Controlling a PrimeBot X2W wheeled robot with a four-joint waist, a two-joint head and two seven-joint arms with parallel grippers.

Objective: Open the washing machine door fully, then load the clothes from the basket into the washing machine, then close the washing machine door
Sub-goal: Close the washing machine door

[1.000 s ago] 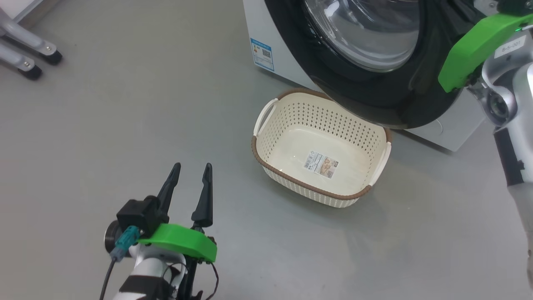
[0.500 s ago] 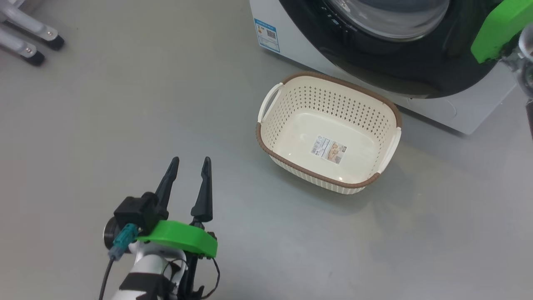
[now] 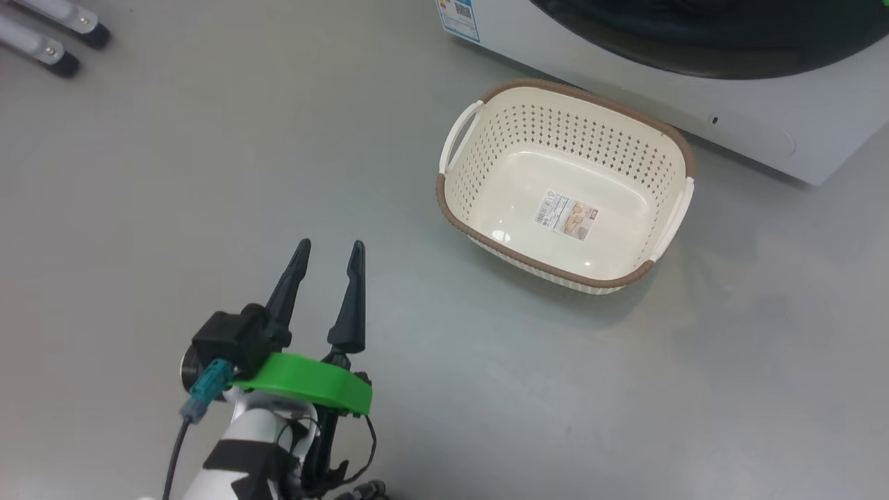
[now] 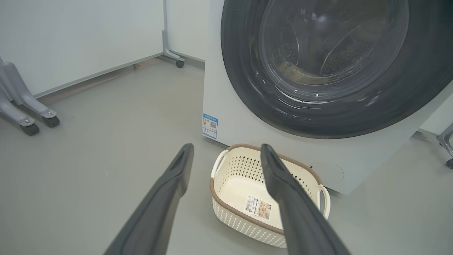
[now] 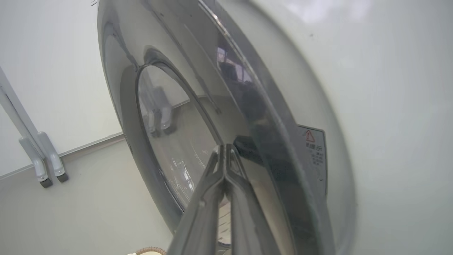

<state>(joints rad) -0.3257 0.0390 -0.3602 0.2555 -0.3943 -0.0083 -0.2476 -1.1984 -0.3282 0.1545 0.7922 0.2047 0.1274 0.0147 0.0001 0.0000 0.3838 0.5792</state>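
The basket (image 3: 486, 139) stands on the grey floor (image 3: 208, 173) just in front of the washing machine (image 3: 625, 83). Its far rim is near the white front panel at its 12 o'clock, and its bare bottom shows a label sticker (image 3: 568, 217). In the head view the left pincer (image 3: 330, 248) hovers over the floor at about 8 o'clock from the basket, well apart from it, its two dark fingers spread wide and holding nothing. Two grey wheeled legs (image 3: 42, 47) stand far off at 10 o'clock, and a blue sticker (image 3: 458, 12) marks the machine's lower corner. The head view cuts the washing machine door (image 3: 694, 48) to a strip of black rim at 1 o'clock. The left wrist view takes in most of the round, which appears to lie against the machine's front. The drum shows through the glass, with a tan patch low in it too blurred to name. The right wrist view looks along the glossy rim edge-on. There the right pincer (image 5: 224, 148) has its fingers pressed together, gripping nothing that can be seen, tips close to the rim; whether they touch it cannot be told. A warning label (image 5: 313, 152) sits at their 3 o'clock.
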